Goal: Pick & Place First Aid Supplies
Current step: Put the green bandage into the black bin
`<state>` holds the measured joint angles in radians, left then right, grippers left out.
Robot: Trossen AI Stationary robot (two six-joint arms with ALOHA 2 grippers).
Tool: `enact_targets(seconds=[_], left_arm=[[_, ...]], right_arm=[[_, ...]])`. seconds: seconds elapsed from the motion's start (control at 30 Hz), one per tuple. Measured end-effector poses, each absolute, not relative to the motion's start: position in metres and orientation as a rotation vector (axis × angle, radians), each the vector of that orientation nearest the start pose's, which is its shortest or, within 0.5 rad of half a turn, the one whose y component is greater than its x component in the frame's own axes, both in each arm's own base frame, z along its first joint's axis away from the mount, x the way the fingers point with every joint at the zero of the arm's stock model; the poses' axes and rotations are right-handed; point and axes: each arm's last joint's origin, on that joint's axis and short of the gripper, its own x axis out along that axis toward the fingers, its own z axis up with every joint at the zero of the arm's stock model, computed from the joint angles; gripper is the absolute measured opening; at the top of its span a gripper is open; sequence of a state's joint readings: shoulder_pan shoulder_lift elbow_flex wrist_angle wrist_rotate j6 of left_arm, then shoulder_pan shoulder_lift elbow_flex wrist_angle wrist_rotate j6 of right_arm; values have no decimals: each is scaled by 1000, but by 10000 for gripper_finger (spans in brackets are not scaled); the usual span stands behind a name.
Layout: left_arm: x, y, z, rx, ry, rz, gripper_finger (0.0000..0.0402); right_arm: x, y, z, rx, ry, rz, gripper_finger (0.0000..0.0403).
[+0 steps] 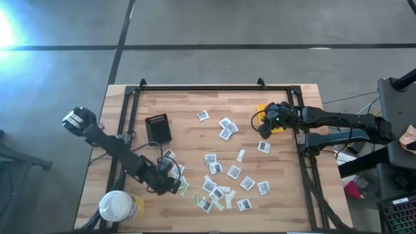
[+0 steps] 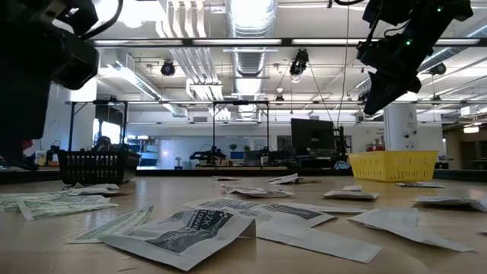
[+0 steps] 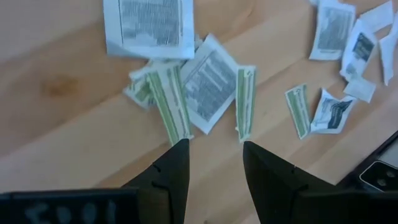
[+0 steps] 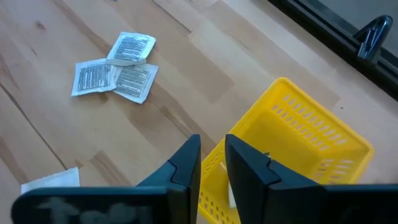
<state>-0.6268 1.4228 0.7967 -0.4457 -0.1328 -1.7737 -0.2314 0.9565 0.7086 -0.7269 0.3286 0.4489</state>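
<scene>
The first aid supplies (image 1: 224, 185) lie scattered flat over the middle and near part of the wooden table: small white packets with grey print and a few narrow green-white strips. My left gripper (image 1: 177, 185) hovers open at the near left over a small pile. In its wrist view the left gripper (image 3: 214, 144) has two green strips (image 3: 168, 102) and a white packet (image 3: 208, 84) just beyond its fingertips. My right gripper (image 4: 212, 140) hangs above the left wall of the yellow bin (image 4: 298, 143) at the far right. It is open by a narrow gap with nothing in it.
A black tray (image 1: 158, 128) sits left of centre toward the far edge. A round white-lidded yellow tub (image 1: 118, 207) stands at the near left corner. A dark metal frame (image 1: 214, 88) runs along the table's far and side edges. A few white packets lie between the tray and the bin.
</scene>
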Motion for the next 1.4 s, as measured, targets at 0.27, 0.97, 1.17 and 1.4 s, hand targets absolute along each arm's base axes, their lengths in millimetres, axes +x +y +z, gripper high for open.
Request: enact_targets(seconds=[0.27,0.97,1.17,1.4], left_arm=[[215,-158,170,-1195,1067,597,142],[219,-160,148,-1123,1070,683,142],[220,-160,148,-1121,1044,682,135],[220,-160,148,-1118,1019,681,92]], right_arm=[[167,-49,239,343,854,-720,82],[167,-49,239,343,854,-720,80],[167,-49,239,343,854,-720,79],[167,-49,239,343,855,-720,68]])
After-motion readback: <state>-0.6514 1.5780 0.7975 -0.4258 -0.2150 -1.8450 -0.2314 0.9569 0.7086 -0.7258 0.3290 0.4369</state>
